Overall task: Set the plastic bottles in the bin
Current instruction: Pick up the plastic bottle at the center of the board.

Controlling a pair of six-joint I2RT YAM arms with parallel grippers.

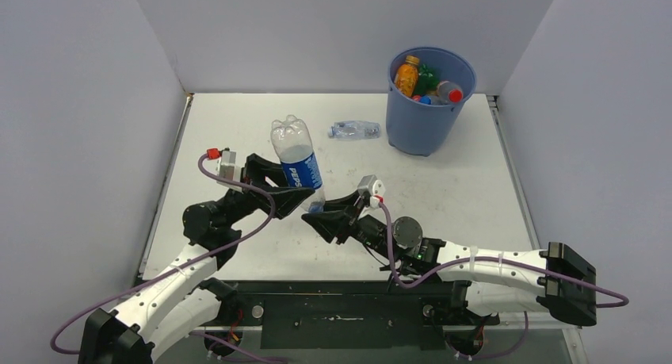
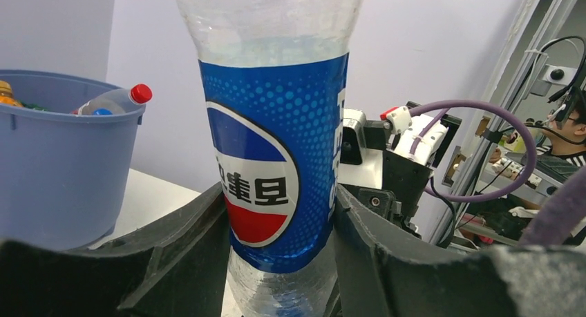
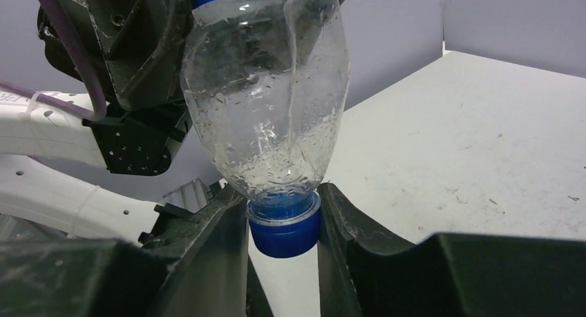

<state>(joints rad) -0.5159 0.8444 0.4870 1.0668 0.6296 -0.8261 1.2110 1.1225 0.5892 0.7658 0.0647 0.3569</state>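
Pale grey table (image 1: 475, 197), lightly scuffed, walled along left, far and right edges. Near far right corner: large blue bin (image 1: 420, 122), upright. Just left of it, close to far edge: small clear bottle (image 1: 354, 130) on its side, apart from bin. Along near edge: black mounting rail (image 1: 341, 308).

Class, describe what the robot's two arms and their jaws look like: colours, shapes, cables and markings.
The left arm and right arm share white rounded shells and black cylindrical joints. Their jaws are chunky matte-black wedges. A purple cable loops along each arm to a red plug near the wrist. No markings are readable.
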